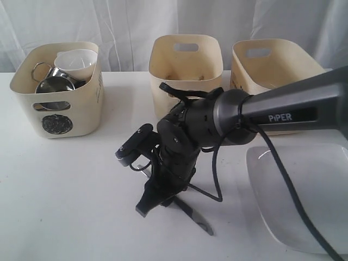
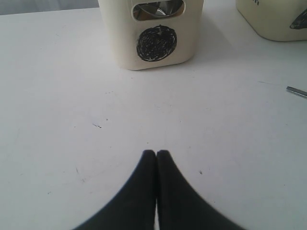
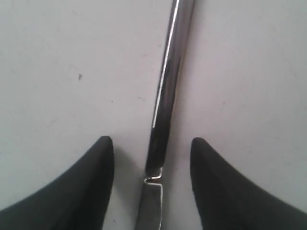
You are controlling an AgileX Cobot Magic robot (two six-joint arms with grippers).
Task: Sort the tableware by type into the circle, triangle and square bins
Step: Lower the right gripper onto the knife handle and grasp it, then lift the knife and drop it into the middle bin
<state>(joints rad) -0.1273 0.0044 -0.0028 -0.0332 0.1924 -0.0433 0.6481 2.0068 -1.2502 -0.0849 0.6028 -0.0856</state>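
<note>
The right gripper is released, its two dark fingers spread on either side of the steel knife, which lies flat on the white table and runs up the middle of the right wrist view; neither finger touches it. In the exterior view this gripper points down at lower centre, with the knife's blade showing beneath it. The left gripper is clenched on nothing, fingertips pressed together at bottom centre of the left wrist view, above bare table. Well beyond it, at top centre, stands the circle bin, steel glinting through its cut-out handle. In the exterior view that bin sits at upper left, holding a small white bowl and a steel mug. Two more cream bins stand at upper centre and upper right, their marks hidden or unreadable. The large white plate lies at lower right.
</note>
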